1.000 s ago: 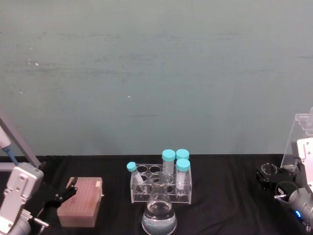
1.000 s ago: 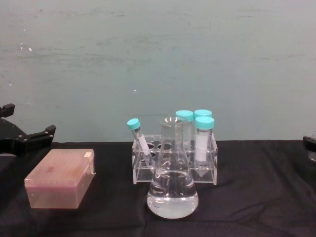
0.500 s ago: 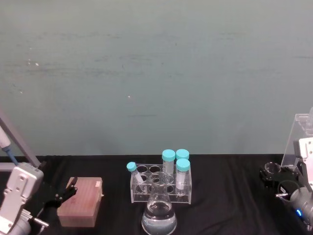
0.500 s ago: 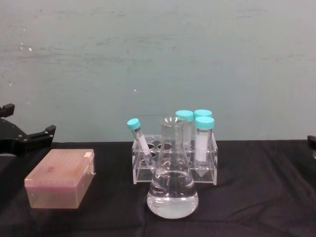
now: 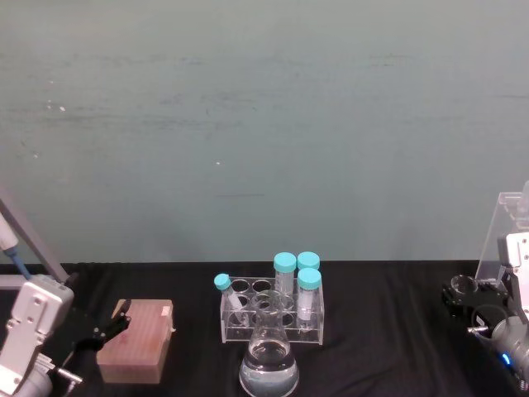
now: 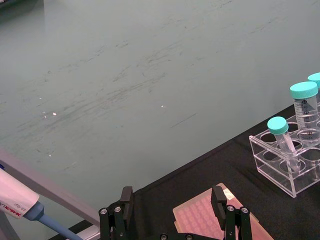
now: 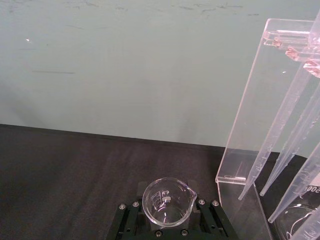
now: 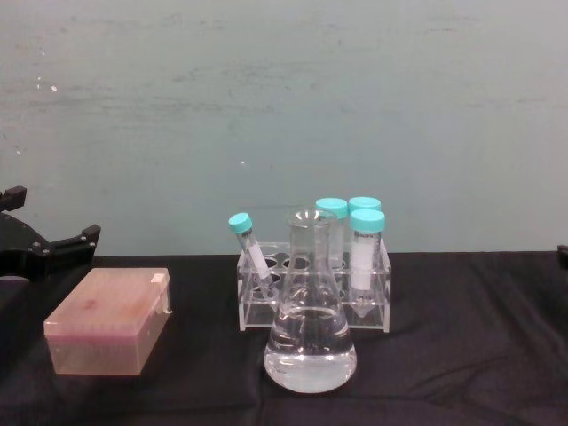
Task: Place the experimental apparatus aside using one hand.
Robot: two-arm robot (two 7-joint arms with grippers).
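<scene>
The right gripper [image 7: 167, 206], fingers clasping the beaker [image 7: 167, 197], should lower it level onto the bench [image 7: 65, 170] just clear of the stand [image 7: 250, 115]; the left gripper [image 6: 172, 212] idles far left, fingers wide.

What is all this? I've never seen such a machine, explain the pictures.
A two-armed robot at a lab table. The head view looks down, the chest view looks across, and each wrist view rides on an arm. On the black cloth stand a conical flask of clear liquid, a rack of teal-capped tubes behind it, and a pink tip box. The right gripper, beside an acrylic pipette stand, holds a small glass beaker in its jaws. The left gripper hangs open near that box.
</scene>
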